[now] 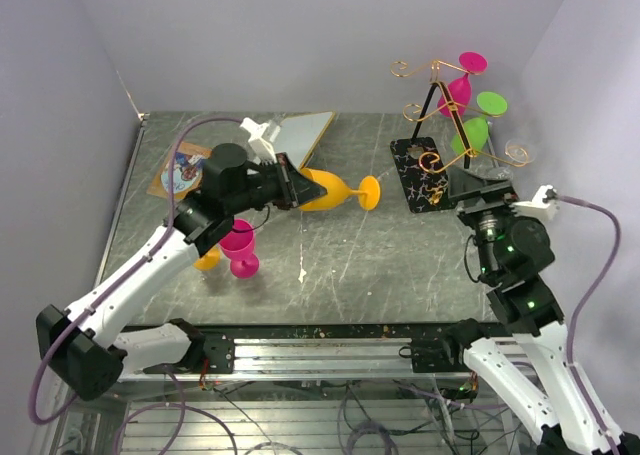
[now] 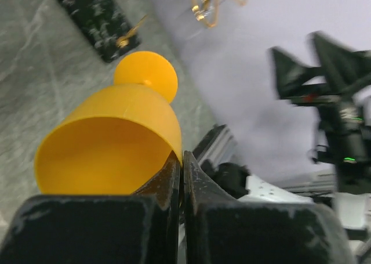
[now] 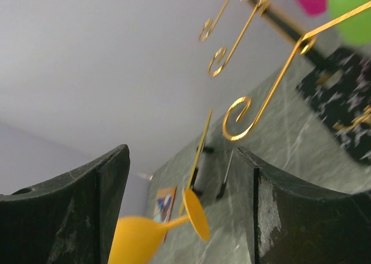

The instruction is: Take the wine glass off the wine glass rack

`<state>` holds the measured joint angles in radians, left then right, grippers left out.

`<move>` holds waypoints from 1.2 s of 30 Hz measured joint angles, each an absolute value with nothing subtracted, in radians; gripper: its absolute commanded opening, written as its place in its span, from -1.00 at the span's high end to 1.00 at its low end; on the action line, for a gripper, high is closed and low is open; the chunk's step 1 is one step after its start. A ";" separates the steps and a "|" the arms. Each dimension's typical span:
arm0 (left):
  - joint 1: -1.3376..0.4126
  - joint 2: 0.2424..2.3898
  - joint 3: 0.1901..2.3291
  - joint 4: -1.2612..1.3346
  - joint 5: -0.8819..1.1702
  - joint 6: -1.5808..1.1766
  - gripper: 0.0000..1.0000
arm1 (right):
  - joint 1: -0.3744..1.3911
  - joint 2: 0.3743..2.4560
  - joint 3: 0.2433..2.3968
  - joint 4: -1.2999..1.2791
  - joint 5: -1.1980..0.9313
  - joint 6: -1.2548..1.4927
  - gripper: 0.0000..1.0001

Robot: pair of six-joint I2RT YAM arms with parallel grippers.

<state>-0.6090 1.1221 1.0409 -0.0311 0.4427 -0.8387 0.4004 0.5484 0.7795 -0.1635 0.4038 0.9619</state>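
The wine glass rack (image 1: 440, 105), copper-gold wire on a black white-veined base (image 1: 425, 175), stands at the back right. A pink glass (image 1: 460, 90) and a green glass (image 1: 475, 130) hang on it. My left gripper (image 1: 298, 187) is shut on the rim of an orange wine glass (image 1: 335, 190) and holds it sideways above mid-table, left of the rack. The left wrist view shows the jaws pinching that rim (image 2: 181, 156) and the orange glass (image 2: 116, 142). My right gripper (image 1: 480, 183) is open and empty, just in front of the rack; its wrist view shows a curled wire end (image 3: 240, 119) beyond the fingers (image 3: 87, 206).
A pink glass (image 1: 240, 247) stands on the table at the left, with another orange piece (image 1: 208, 260) beside it. A picture card (image 1: 182, 170) and a slanted panel (image 1: 305, 135) lie at the back left. Walls close the back and right sides.
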 measured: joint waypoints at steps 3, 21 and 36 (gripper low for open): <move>-0.690 1.200 1.174 -0.286 0.297 -0.728 0.87 | 0.400 0.504 0.814 -0.187 0.506 0.871 -0.45; -0.860 1.623 1.546 -1.097 -0.136 -0.459 0.86 | 0.400 0.491 0.883 -0.263 0.649 0.706 -0.44; -0.860 1.645 1.478 -1.082 -0.133 -0.391 -0.08 | 0.400 0.596 1.005 -0.315 0.704 0.665 -0.36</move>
